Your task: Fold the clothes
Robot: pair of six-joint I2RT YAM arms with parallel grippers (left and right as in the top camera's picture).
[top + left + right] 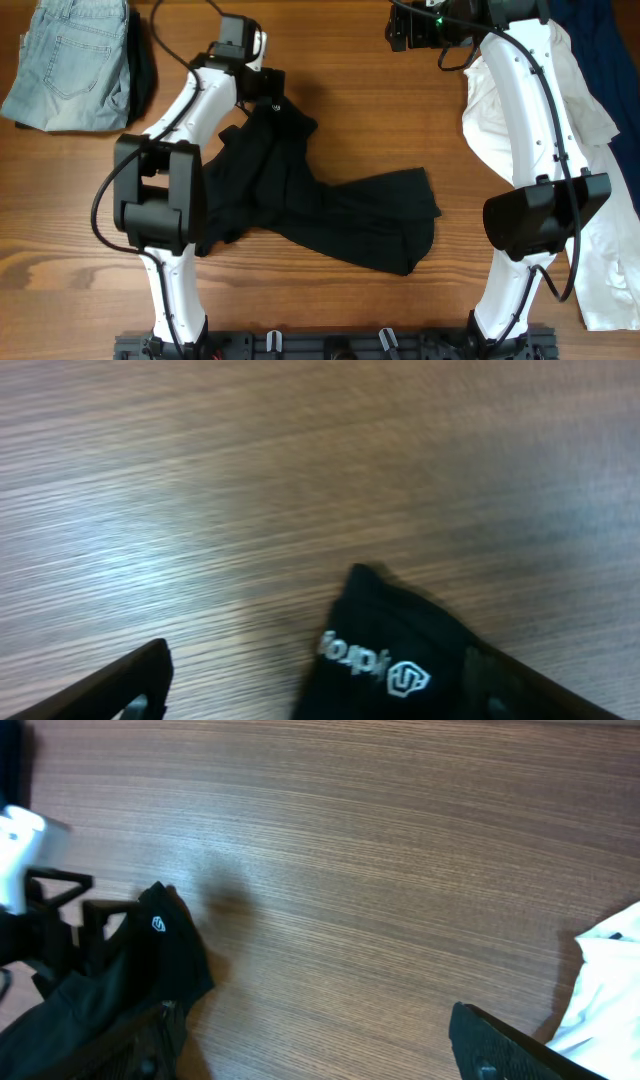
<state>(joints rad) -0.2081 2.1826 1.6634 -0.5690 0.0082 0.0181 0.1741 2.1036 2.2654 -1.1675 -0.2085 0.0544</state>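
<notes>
black shirt (330,215): lay crumpled across the middle of the worktop (380,110), spread from under the left arm (165,190) out to the lower right, with one end drawn up toward the far edge
logo (375,660): small and white, on the tip of the shirt that reached up by the left gripper; it also showed as a tiny white mark in the right wrist view (158,924)
left gripper (268,88): sat at the upper tip of the shirt; in its own wrist view (318,655) the two fingers stood wide apart with the logo end of the cloth lying between them, nearer the right finger, so it was spread open and not pinching the cloth
right gripper (405,30): at the far edge of the worktop, well apart from the black shirt; in its own view (312,1020) the fingers were spread wide over bare wood, holding nothing
white tee (485,120): heaped along the right side, partly under the right arm (535,130); one edge showed at the right of the right wrist view (610,980)
navy garment (610,60): at the far right corner, touching the white tee
jeans (70,65): light blue, folded, at the far left corner, well apart from the black shirt
</notes>
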